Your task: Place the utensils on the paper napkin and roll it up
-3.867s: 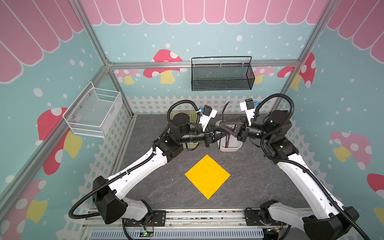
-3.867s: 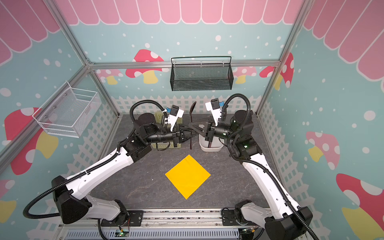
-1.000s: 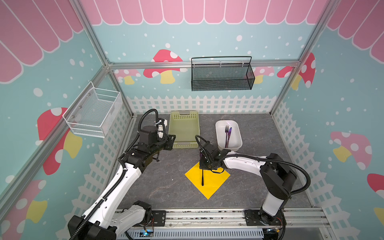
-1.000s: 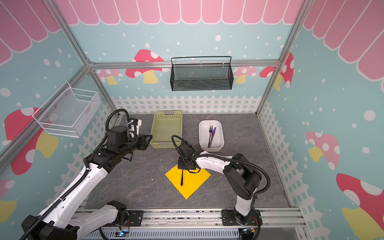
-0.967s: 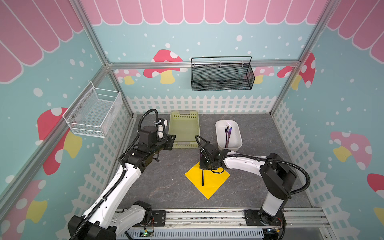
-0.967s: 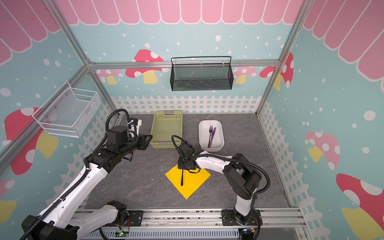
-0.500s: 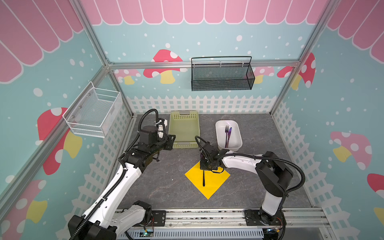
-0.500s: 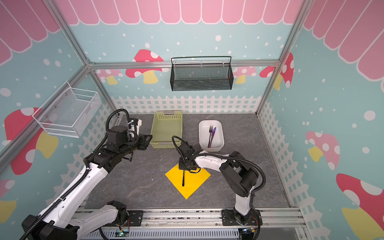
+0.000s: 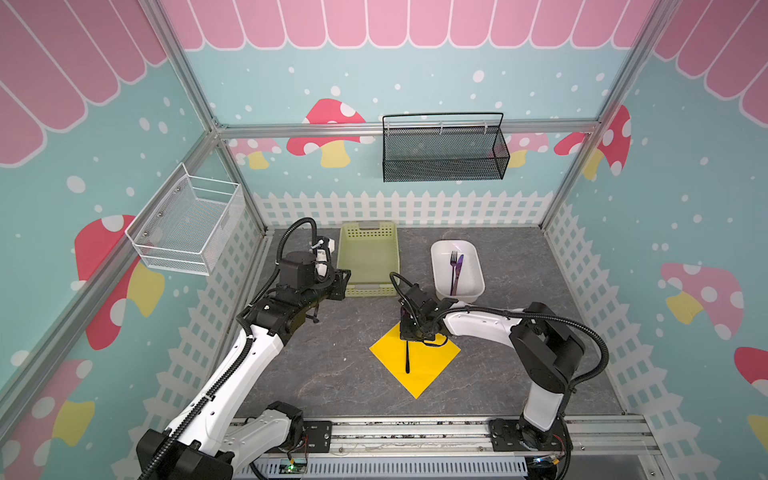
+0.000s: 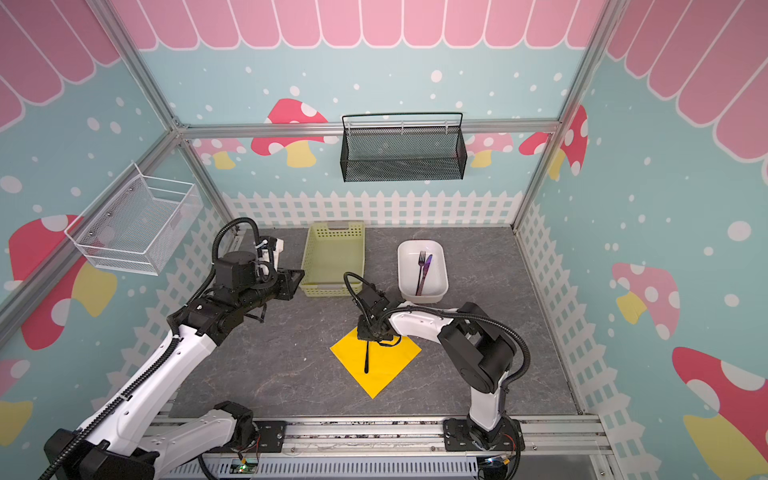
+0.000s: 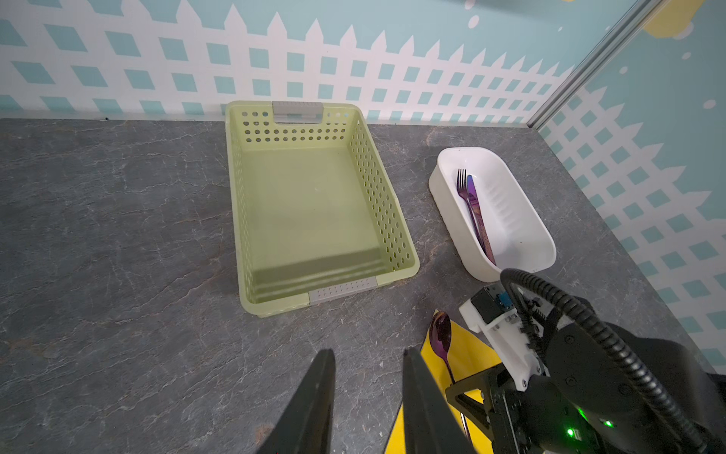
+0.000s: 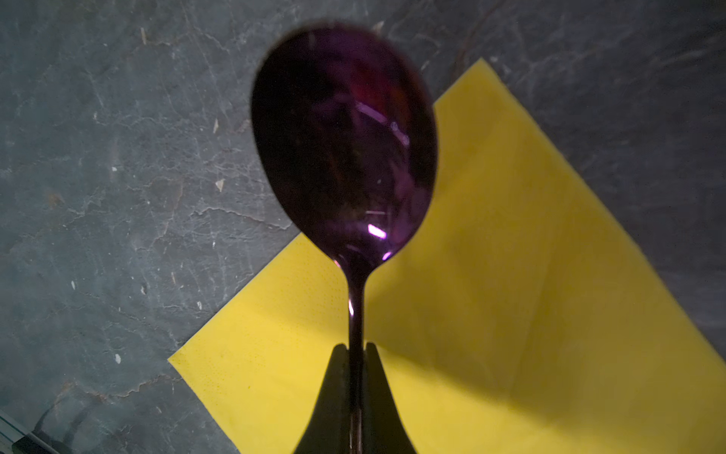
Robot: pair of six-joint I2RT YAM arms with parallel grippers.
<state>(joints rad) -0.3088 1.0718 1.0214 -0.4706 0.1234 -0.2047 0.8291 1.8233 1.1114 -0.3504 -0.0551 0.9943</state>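
Note:
The yellow paper napkin point(image 9: 430, 370) point(image 10: 388, 365) lies flat as a diamond in the middle of the table. My right gripper point(image 9: 411, 334) point(image 12: 356, 348) is low over its far corner, shut on the spoon's neck. The spoon's thin black handle point(image 9: 408, 357) point(image 10: 366, 357) runs across the napkin point(image 12: 510, 275). Its purple bowl point(image 12: 345, 137) point(image 11: 440, 334) pokes past the corner. The fork point(image 9: 454, 259) point(image 11: 463, 188) and the purple-blue knife point(image 9: 458, 270) point(image 11: 477, 208) lie in the white tub point(image 9: 436, 249). My left gripper point(image 9: 344, 284) point(image 11: 367, 353) hovers open and empty, left of the napkin by the basket's near end.
A pale green perforated basket point(image 9: 368, 226) point(image 11: 231, 196) stands empty at the back, left of the white tub point(image 11: 436, 184). A black mesh basket point(image 9: 442, 149) and a white wire basket point(image 9: 187, 224) hang on the walls. Picket-fence walls ring the grey table.
About four seconds ago both grippers were raised by the white tub; the right has since carried the spoon down onto the napkin. Over the last second the spoon slid slightly nearer; the left arm stayed.

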